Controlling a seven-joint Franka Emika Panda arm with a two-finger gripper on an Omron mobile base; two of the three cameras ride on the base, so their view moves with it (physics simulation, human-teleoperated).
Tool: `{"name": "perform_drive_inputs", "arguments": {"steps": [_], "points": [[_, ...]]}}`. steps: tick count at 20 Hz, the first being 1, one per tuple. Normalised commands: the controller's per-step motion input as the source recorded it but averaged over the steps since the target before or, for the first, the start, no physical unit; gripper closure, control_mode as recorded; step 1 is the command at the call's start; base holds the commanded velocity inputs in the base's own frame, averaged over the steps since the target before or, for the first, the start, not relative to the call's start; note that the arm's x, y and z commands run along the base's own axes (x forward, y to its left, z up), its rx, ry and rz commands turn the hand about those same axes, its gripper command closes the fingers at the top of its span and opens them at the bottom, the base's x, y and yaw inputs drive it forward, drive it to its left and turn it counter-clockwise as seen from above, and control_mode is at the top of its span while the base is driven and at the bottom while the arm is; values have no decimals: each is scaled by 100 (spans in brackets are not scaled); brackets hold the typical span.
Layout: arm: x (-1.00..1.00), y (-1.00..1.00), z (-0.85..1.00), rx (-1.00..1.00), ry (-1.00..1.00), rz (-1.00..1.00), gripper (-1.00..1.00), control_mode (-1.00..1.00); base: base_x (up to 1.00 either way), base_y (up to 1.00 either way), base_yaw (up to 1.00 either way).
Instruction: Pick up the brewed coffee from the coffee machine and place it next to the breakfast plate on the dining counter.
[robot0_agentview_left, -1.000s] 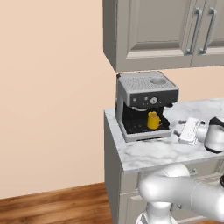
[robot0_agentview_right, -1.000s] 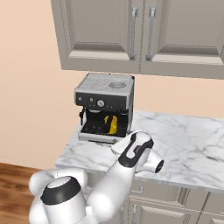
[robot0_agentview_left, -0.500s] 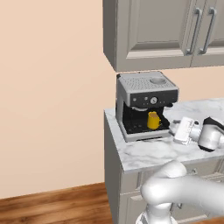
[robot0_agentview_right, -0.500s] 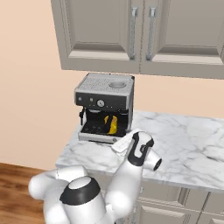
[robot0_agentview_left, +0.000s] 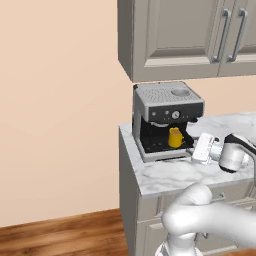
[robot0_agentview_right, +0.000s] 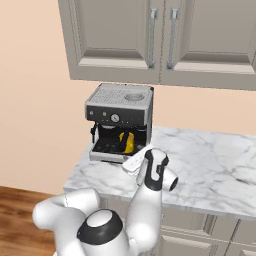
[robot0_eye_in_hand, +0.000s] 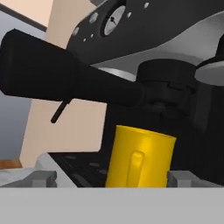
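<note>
The coffee machine (robot0_agentview_left: 166, 119) stood at the left end of the marble counter (robot0_agentview_left: 165, 175), close to its back edge and under the grey wall cabinets (robot0_agentview_left: 185, 37). Inside its black front recess sat the yellow mug (robot0_agentview_left: 175, 137), upright on the drip tray, beneath the brew head. In the hand view the mug (robot0_eye_in_hand: 139, 156) showed close up with its handle (robot0_eye_in_hand: 134, 167) turned toward the camera, and a long black handle (robot0_eye_in_hand: 70, 76) of the machine crossed above it from the left.

The gripper (robot0_agentview_left: 196, 148) was held level just in front of the machine's recess, pointing at the mug and near it but not touching it. In the right base view the gripper (robot0_agentview_right: 131, 161) hung above the counter at the machine's front right corner. Its fingers were spread wide apart and held nothing; in the hand view the two fingertips (robot0_eye_in_hand: 43, 178) stood one on each side of the mug's lower body, with the mug between them in the line of sight.
</note>
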Motion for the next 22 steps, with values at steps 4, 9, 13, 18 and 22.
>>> {"name": "perform_drive_inputs", "arguments": {"steps": [4, 9, 13, 18, 22], "points": [[31, 0, 0, 0, 0, 0, -100, -100, 0, 0, 0], [31, 0, 0, 0, 0, 0, -100, -100, 0, 0, 0], [26, 0, 0, 0, 0, 0, -100, -100, 0, 0, 0], [24, 0, -2, 0, 0, 0, -100, -100, 0, 0, 0], [25, 0, -9, 0, 0, 0, -100, -100, 0, 0, 0]]}}
